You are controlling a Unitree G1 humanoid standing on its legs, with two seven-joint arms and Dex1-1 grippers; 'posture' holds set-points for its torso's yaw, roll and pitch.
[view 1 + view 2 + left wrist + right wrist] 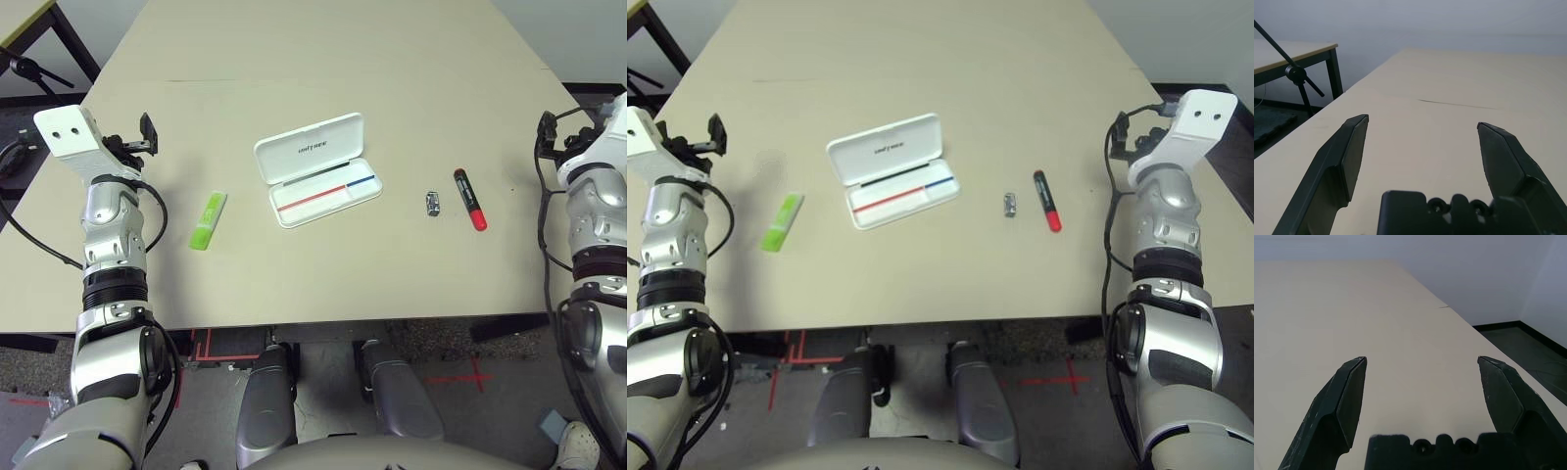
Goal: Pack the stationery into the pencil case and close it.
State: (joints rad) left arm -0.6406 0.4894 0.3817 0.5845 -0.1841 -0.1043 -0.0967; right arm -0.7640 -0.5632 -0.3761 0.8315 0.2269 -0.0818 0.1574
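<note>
White pencil case (316, 168) lies open mid-bench | green highlighter (208, 220) beside it, nearer left claw (1420, 142), long axis running away from robot | red marker (469, 199), metal piece (432, 203) nearer right claw (1420, 377) | both claws wide open, empty

The two eye views look forward and down from the robot's head, high over the table (323, 59), and take in most of its top. They share almost the same scene, slightly offset: the left eye shows more of the left arm and the floor beside the table, the right eye more of the right arm.

The left wrist view sits just behind the left claw (1420, 147), low and close to the table, facing along its two spread fingers toward the table's far edge, a second table (1288, 51) and a wall.

The right wrist view sits likewise behind the right claw (1420, 387), fingers apart, facing across bare table toward its far corner and the dark floor (1528, 342).
</note>
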